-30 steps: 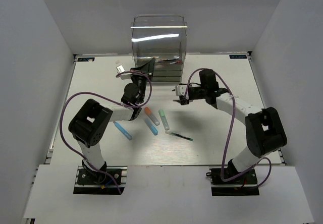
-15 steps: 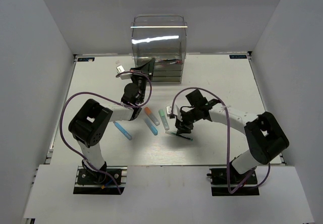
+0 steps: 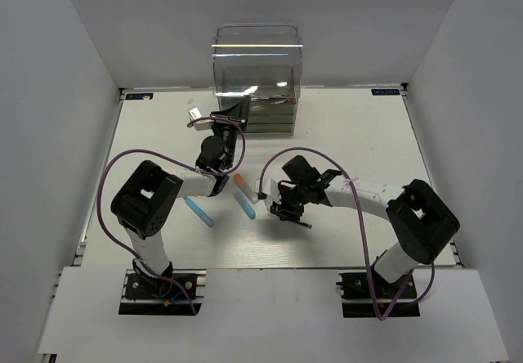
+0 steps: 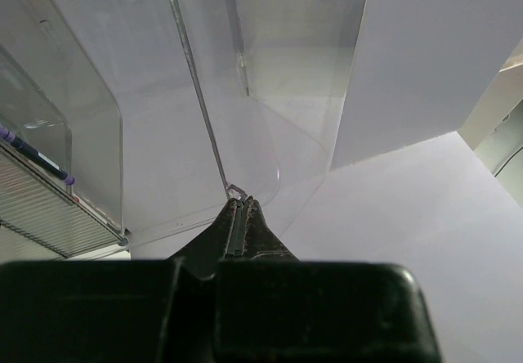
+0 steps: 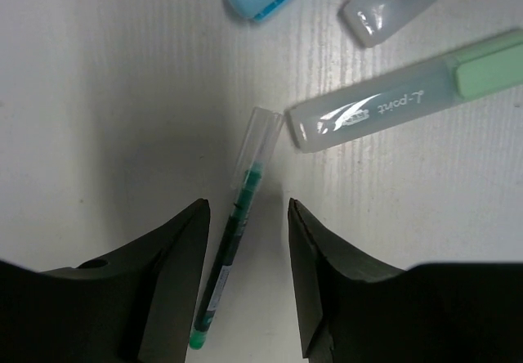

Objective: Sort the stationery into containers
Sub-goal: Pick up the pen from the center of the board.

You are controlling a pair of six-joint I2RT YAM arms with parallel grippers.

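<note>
While the left gripper (image 4: 237, 209) is shut at the lip of a clear box's raised lid at the table's (image 3: 368, 134) far edge, the right gripper (image 5: 247, 208) hangs, fingers (image 5: 172, 273) spread, astride the green pen (image 5: 230, 232) near the table's middle, the pick-up apparently needing only a drop and squeeze.

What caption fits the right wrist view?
Open right gripper straddling the green pen, mint-green marker lying just beyond.

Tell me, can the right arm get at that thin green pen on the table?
Probably yes. The right gripper is open with a finger either side of the green pen, nothing between them; the mint-green marker lies near its far end.
</note>
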